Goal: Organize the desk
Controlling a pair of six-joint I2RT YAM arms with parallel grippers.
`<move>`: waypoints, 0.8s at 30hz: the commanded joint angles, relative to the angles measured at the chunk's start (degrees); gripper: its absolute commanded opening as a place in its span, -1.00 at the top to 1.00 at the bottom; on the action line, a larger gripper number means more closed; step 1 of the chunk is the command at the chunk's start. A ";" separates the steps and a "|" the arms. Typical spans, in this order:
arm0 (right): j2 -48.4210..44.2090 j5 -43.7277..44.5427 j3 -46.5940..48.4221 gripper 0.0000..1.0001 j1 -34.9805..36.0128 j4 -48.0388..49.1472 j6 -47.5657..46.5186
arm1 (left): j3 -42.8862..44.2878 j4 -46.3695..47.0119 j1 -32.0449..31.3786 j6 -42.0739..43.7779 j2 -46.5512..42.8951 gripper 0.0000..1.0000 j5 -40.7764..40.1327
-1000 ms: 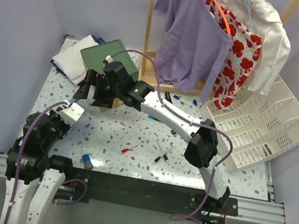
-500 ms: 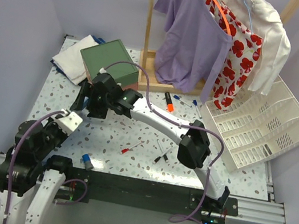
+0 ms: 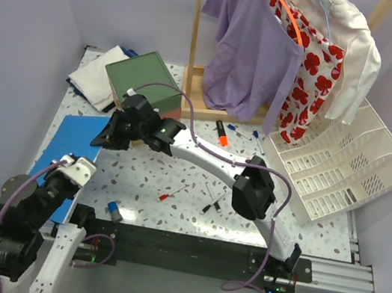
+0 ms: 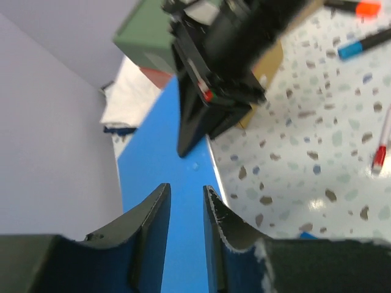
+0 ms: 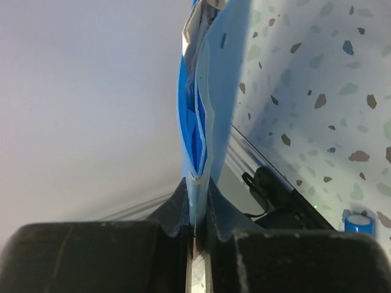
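Step, seemingly: folder (image 3: pixel 68 139) handover in the air, left gripper to right. Right gripper (image 5: pixel 195 183) clamped on folder edge; left gripper (image 4: pixel 186 195) slightly parted, empty. Next move likely needs steady lift, no slip.

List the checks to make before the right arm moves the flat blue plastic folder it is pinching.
1. Right gripper shut on the flat blue plastic folder edge: ok.
2. Left gripper jaws apart, not pinching the folder: ok.
3. Papers secure inside the folder: cannot tell.
4. Thin loose pens on the speckled white desk lie apart from the folder: ok.
5. White slotted plastic file tray, visible slots empty: ok.
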 commanded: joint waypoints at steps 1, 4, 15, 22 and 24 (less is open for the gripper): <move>0.23 -8.55 0.20 1.00 -0.18 8.19 0.13 | 7.94 6.62 -0.03 -7.50 0.21 0.23 -4.98; -0.03 -12.05 2.49 1.00 -0.27 11.08 -2.33 | 13.21 7.50 -0.03 -12.07 3.36 -0.07 -6.74; -5.74 -22.61 14.27 1.00 -0.54 7.42 -25.59 | 35.54 10.13 -0.03 -26.84 16.91 -0.99 -8.68; -12.50 -24.90 18.40 1.00 -2.90 -1.72 -44.33 | 38.45 17.95 -0.03 -34.04 16.83 -0.99 -10.52; -15.40 -26.13 18.93 1.00 -4.57 -5.22 -50.89 | 36.79 20.93 -0.03 -34.84 16.39 -0.99 -10.96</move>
